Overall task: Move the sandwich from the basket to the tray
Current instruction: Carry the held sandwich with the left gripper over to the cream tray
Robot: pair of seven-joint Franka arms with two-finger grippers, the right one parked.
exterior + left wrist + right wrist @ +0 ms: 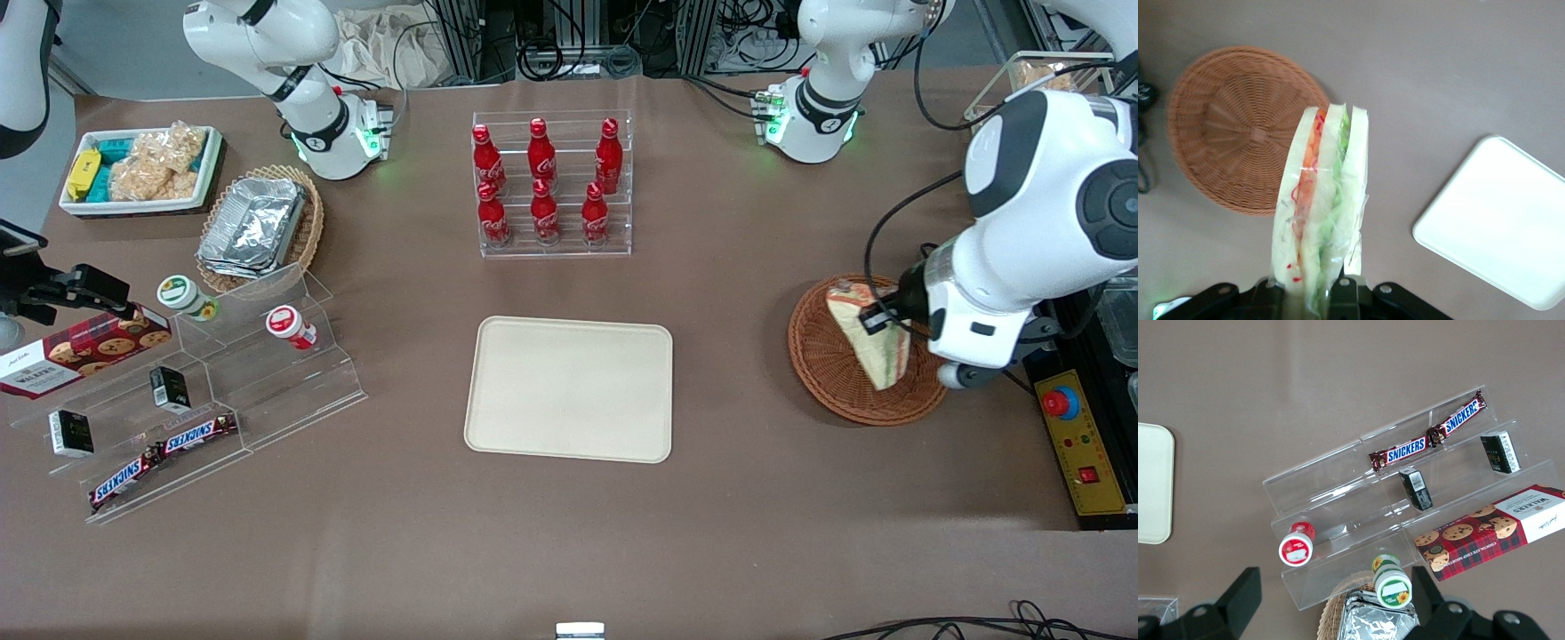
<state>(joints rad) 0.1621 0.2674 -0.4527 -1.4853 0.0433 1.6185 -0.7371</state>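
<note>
The left arm's two-finger gripper pinches the clear-wrapped triangular sandwich, lifted above the round reddish-brown wicker basket; the cream rectangular tray waits at nine o'clock, so the load likely travels that way.

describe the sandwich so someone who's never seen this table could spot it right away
Find the round reddish-brown basket at the working arm's end of the table, well aside from the cream tray. The sandwich hangs above it, shut in the gripper. It is the only wrapped wedge: pale bread with orange-red and green layers.
</note>
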